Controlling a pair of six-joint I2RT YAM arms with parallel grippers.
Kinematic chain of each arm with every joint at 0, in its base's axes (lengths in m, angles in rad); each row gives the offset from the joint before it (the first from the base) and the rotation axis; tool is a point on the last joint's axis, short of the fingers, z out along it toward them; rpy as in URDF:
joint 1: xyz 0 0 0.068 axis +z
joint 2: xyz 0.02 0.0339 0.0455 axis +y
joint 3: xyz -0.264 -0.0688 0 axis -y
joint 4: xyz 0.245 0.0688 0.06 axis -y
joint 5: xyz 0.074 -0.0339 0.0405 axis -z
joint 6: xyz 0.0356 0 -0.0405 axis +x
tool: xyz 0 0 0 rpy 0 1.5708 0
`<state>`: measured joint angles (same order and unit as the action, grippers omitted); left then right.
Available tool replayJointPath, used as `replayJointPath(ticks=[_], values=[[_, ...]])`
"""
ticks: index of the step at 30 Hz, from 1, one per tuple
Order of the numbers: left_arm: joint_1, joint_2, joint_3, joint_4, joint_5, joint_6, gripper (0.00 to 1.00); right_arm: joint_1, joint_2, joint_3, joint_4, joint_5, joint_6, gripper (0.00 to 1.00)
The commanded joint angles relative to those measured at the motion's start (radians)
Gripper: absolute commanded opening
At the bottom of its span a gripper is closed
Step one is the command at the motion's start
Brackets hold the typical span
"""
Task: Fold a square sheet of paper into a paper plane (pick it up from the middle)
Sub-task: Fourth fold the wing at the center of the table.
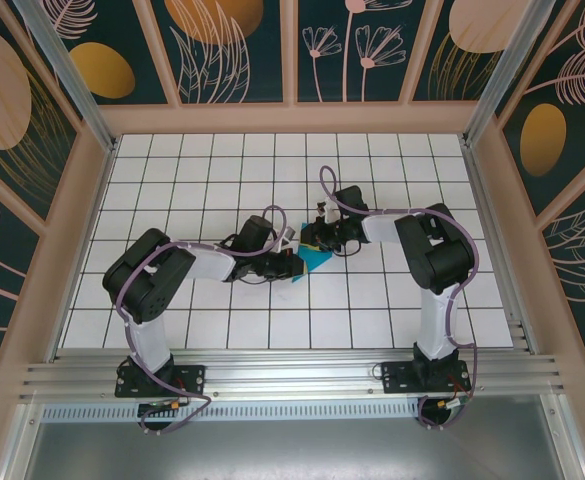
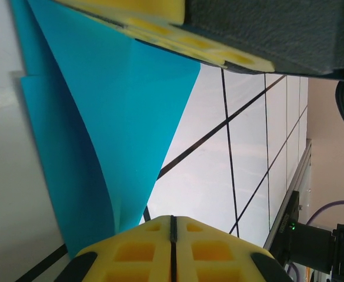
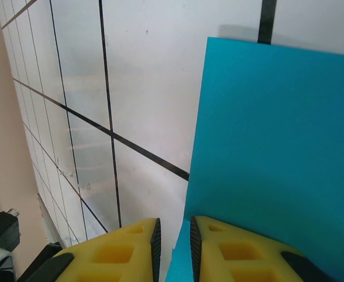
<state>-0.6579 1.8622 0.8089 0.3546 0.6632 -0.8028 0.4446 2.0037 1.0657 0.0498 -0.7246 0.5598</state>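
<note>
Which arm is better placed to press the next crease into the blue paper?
Probably the right. The left claw is shut near the paper, still moving, while the right claw rests beside its edge with fingers slightly apart.

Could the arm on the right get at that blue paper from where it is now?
Probably yes. The right tool is already at the teal paper, whose edge runs up beside its yellow pads. Nothing stands between them; the left tool is at the paper too, shut.

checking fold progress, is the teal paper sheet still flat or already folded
Folded: the thin teal-blue paper sheet shows two overlapping layers that narrow to a point.
</note>
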Motion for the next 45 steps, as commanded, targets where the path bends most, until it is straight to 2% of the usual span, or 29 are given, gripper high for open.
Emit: replayJointPath(ticks=[1,17,31,38,45], values=[[-0.004,0.0,-0.017,-0.02,-0.021,0.03,0.1,-0.001,0.088,-0.049,-0.065,0.103,-0.023,0.25],[-0.003,0.031,-0.077,-0.087,-0.064,0.064,0.08,-0.001,0.092,-0.044,-0.072,0.106,-0.024,0.25],[-0.005,-0.08,-0.166,-0.2,-0.093,0.082,0.06,0.001,0.097,-0.036,-0.082,0.115,-0.028,0.25],[-0.003,-0.254,-0.166,-0.14,-0.142,0.027,0.06,0.003,0.097,-0.037,-0.078,0.112,-0.024,0.25],[-0.003,-0.193,-0.063,-0.002,-0.106,-0.037,0.1,0.003,0.098,-0.041,-0.078,0.113,-0.028,0.25]])
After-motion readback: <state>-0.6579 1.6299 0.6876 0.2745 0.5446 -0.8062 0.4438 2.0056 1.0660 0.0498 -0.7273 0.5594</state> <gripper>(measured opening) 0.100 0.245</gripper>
